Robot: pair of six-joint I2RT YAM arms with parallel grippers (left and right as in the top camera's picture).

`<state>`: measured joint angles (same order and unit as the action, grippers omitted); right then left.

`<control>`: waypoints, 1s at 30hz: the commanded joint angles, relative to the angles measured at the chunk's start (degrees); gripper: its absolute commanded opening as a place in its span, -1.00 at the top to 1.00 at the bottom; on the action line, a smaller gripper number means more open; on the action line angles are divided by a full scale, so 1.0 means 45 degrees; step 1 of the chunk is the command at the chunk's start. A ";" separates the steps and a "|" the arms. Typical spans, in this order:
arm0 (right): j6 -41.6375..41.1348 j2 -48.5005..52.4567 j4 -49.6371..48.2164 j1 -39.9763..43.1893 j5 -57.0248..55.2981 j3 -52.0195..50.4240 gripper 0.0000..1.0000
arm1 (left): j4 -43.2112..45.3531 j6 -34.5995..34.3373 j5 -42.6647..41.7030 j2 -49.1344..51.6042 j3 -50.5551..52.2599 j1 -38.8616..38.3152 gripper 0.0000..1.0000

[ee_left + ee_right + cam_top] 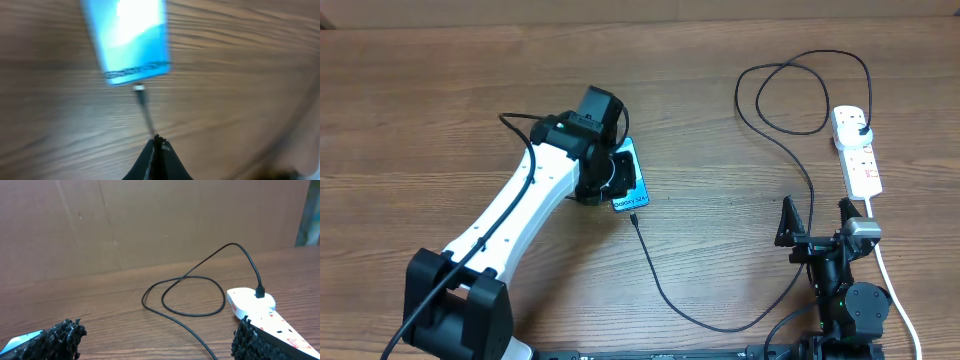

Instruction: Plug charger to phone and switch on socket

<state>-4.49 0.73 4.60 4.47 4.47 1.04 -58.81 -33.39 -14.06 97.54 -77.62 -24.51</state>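
The phone (631, 182) lies flat with its blue-teal screen lit, partly under my left gripper (607, 182). In the blurred left wrist view the phone (131, 40) is at the top. The charger's connector tip (139, 89) sits right at its text end; I cannot tell if it is seated. My left gripper (156, 139) is shut above the cable, which lies free on the table (650, 262). The charger's plug (861, 130) sits in the white socket (860, 165). My right gripper (817, 222) stands open near the socket's near end, holding nothing.
The black cable makes a wide loop (800, 95) behind the socket and a long bend (720, 326) near the front edge. A thick white cord (895, 285) runs from the socket past my right arm. In the right wrist view the socket (260, 311) lies beside the right finger (250, 340).
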 commanded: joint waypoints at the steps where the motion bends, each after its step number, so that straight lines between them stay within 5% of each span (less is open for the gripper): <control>1: -0.0029 -0.0126 -0.0039 0.0044 -0.0015 -0.0131 -1.00 | -0.0243 -0.1637 0.2769 0.0049 -0.0209 -0.0325 0.91; 6: -0.0029 -0.0126 -0.0039 0.0044 -0.0019 -0.0131 -1.00 | -0.0262 -0.1637 0.3084 0.0053 -0.0209 -0.0559 0.91; 8: -0.0029 -0.0126 -0.0039 0.0044 -0.0015 -0.0131 -1.00 | -0.0262 -0.1632 0.3249 0.0053 -0.0204 -0.0573 0.70; 13: -0.0029 -0.0126 -0.0039 0.0044 -0.0015 -0.0131 -1.00 | -0.0204 -0.1627 0.3269 0.0068 -0.0194 -0.0568 -0.17; 16: -0.0029 -0.0126 -0.0039 0.0044 -0.0015 -0.0131 -1.00 | -0.0058 -0.1632 0.3269 0.0068 -0.0194 -0.0559 -0.93; 17: -0.0029 -0.0126 -0.0039 0.0044 -0.0015 -0.0131 -1.00 | 0.0000 -0.1632 0.3269 0.0068 -0.0189 -0.0559 -1.00; 30: -0.0029 -0.0126 -0.0039 0.0044 -0.0019 -0.0131 -1.00 | 0.0165 -0.1700 0.3570 0.0068 -0.0189 -0.0559 -0.99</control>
<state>-4.49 0.73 4.60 4.47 4.47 1.04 -58.22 -40.40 0.14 97.54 -77.62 -26.83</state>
